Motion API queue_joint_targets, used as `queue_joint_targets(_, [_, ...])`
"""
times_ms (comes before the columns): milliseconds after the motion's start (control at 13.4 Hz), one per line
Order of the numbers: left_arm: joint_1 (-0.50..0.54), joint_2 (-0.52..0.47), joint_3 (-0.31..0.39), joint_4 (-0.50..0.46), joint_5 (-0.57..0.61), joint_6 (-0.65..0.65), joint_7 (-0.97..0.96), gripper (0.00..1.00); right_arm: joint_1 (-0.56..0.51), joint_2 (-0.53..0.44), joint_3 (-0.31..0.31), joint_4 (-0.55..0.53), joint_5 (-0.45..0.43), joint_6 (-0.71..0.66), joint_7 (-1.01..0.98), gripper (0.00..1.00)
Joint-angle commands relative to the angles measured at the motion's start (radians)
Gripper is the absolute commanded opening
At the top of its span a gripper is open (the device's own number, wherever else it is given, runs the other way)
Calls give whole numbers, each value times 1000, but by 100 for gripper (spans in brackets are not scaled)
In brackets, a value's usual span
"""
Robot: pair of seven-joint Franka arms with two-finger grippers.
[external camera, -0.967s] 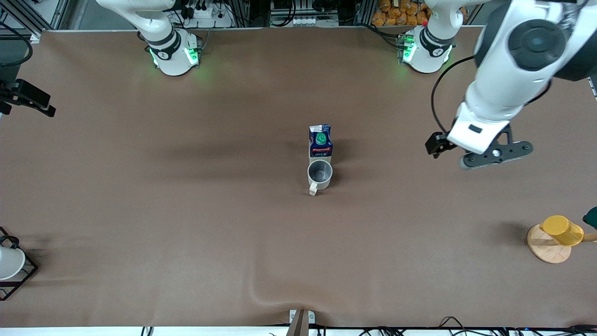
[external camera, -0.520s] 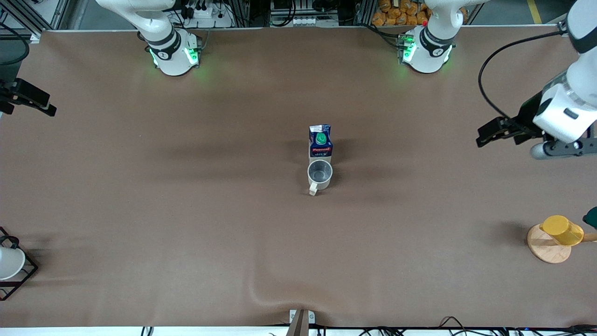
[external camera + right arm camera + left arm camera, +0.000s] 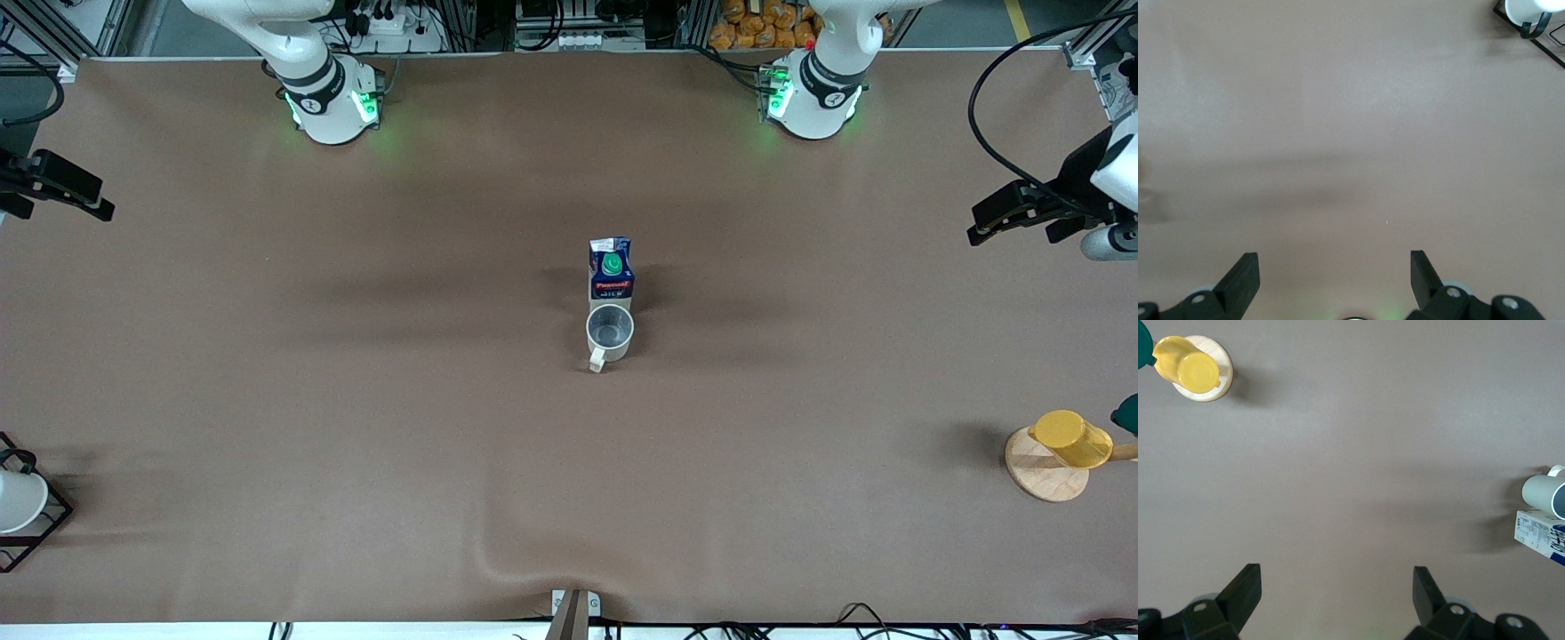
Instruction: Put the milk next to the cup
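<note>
Overhead, the front view shows a wide brown surface [image 3: 356, 427] with the milk [image 3: 611, 268] standing upright at its middle. The cup [image 3: 609, 332] sits just beside it, nearer the front camera, handle turned toward that camera; whether the two touch cannot be told. The left gripper [image 3: 1036, 212] hangs over the left arm's end of the surface, well apart from both. The right gripper [image 3: 53, 185] hangs over the right arm's end. A yellow cup on a round wooden base [image 3: 1062, 449] stands near the left arm's end, and a white mug in a black wire frame [image 3: 22, 502] near the right arm's end.

Next, the left wrist view shows the left gripper's jaws spread wide and empty above bare surface, with the carton and mug at the picture's edge and the yellow cup far off.

Finally, the right wrist view shows the right gripper's jaws also spread wide and empty over bare surface, the wire frame in one corner.

Judging by this layout, the placing looks done: the carton is set beside the mug and released. Nothing more seems needed beyond parking both arms clear.
</note>
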Motion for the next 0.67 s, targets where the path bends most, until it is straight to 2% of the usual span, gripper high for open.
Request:
queue_joint_targets(0, [-21, 0, 5, 28, 29, -50, 17, 100, 6, -4, -4, -4, 1, -4, -10, 100])
queue_joint_targets(223, [-22, 10, 5, 34, 49, -91, 71, 100, 3, -2, -4, -4, 0, -3, -10, 100])
queue_joint_targets(595, [-21, 1, 5, 32, 75, -87, 67, 100, 8, 4, -4, -2, -2, 5, -10, 100])
